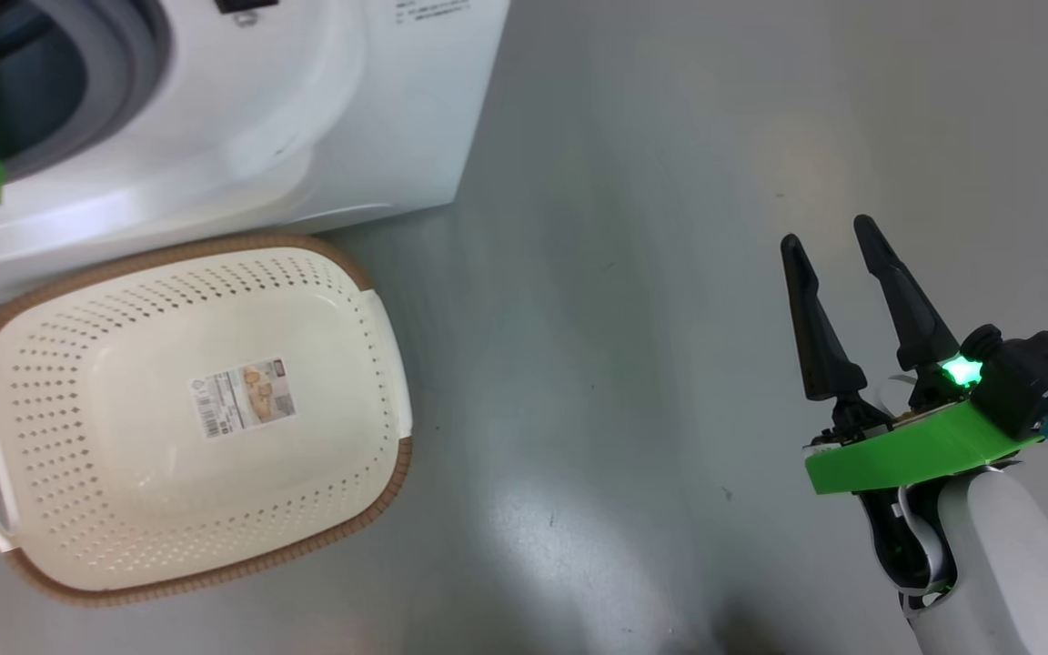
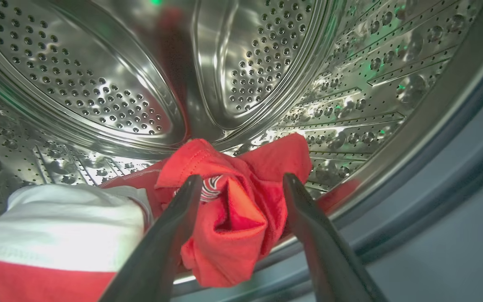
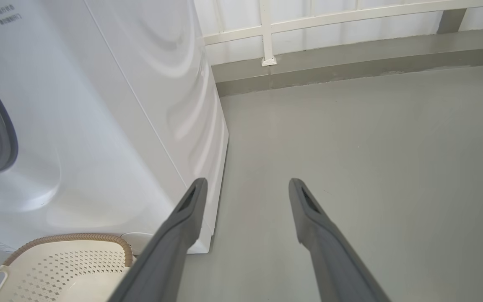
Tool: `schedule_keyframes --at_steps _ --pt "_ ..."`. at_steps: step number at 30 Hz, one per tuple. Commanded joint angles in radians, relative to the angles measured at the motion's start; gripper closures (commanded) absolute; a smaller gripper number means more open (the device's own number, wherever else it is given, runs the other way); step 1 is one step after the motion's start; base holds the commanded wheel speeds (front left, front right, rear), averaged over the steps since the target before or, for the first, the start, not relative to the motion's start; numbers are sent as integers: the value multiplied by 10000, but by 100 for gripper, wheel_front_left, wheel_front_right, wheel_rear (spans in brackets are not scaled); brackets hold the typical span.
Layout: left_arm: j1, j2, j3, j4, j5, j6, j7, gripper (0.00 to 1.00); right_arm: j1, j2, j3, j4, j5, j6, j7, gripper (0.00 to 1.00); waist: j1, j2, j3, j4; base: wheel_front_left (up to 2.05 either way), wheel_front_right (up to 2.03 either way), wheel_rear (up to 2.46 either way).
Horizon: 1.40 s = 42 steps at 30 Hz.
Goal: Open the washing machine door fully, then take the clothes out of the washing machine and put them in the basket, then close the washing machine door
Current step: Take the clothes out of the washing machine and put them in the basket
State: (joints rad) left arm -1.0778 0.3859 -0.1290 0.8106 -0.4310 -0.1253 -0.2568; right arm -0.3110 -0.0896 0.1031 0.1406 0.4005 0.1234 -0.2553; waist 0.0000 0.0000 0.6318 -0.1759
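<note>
Grey floor point(image 1: 624, 318): basket point(image 1: 78, 382) mouth up, long axis left-right; left gripper point(image 2: 242, 178) spread astride clothes point(image 2: 233, 235); right gripper point(image 1: 829, 232) spread.

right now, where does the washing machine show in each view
Head view: the washing machine is at the top left, just above the basket.
Left wrist view: its steel drum spans the top, with red clothes low at centre.
Right wrist view: its white side panel takes the left part.
Shared landmark: the grey door seal, top left in head view, lower right in left wrist view, left edge in right wrist view.
</note>
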Motion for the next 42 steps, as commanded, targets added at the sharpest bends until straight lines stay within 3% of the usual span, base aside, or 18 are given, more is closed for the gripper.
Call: schedule_keyframes --at_steps 1,13,14,15,16,27,42 --pt "-164 584 231 -105 26 -54 -49 0 88 -7 194 -265 -101 73 -65 0 0 0 135 -136 0 0 0" --pt "-595 922 -150 507 -321 -54 -49 0 50 54 343 -338 -104 73 -65 0 0 0 348 -366 0 0 0" --pt "-602 925 -187 526 -343 -54 -49 27 46 56 353 -340 -103 73 -65 0 0 0 347 -367 0 0 0" --pt "-614 929 -222 547 -366 -54 -49 69 43 54 357 -341 -102 73 -65 0 0 0 349 -364 0 0 0" --pt "-630 916 -219 563 -426 -54 -49 100 38 49 356 -341 -99 73 -65 0 0 0 347 -357 0 0 0" --pt "-271 601 -40 1 -398 -54 -49 100 -26 17 262 -359 -125 73 -65 0 0 0 135 -98 0 0 0" --pt "1886 -757 1777 -2528 484 -54 -49 100 294 -105 23 -148 -97 73 -65 0 0 0 -952 565 0 0 0"
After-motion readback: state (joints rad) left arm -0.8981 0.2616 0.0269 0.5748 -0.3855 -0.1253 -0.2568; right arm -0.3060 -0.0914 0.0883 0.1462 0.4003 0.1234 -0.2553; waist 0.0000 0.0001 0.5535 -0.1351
